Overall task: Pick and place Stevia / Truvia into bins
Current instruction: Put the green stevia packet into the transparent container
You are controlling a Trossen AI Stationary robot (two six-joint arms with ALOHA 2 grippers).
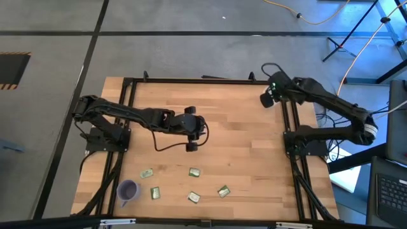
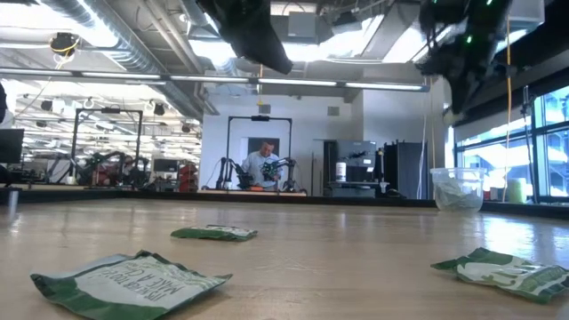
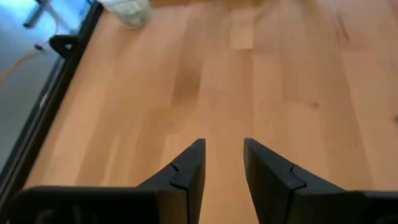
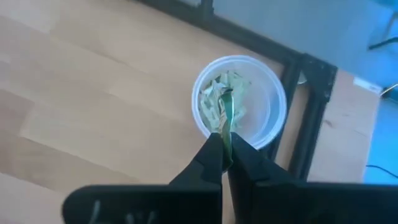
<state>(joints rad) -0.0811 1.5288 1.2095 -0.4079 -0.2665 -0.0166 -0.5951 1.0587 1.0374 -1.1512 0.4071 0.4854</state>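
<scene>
Several pale green and white Stevia sachets lie flat on the wooden table near its front edge, beside the purple cup. At the far right corner, my right gripper is shut on one sachet above the translucent white cup, which holds more sachets. My left gripper stands open over bare wood at the table's middle, with nothing between its fingers. My right gripper pinches one end of the sachet between its two fingertips. The fingers slant downward from above. The sachet shows edge-on and sticks out past the fingertips over the cup's open mouth, lifted clear of cup and table.
A black frame runs along the table's edges, close beside the white cup. The loose sachets and the purple cup fill the near part; bare wood lies between both arms. Another robot station and a person show in the room beyond.
</scene>
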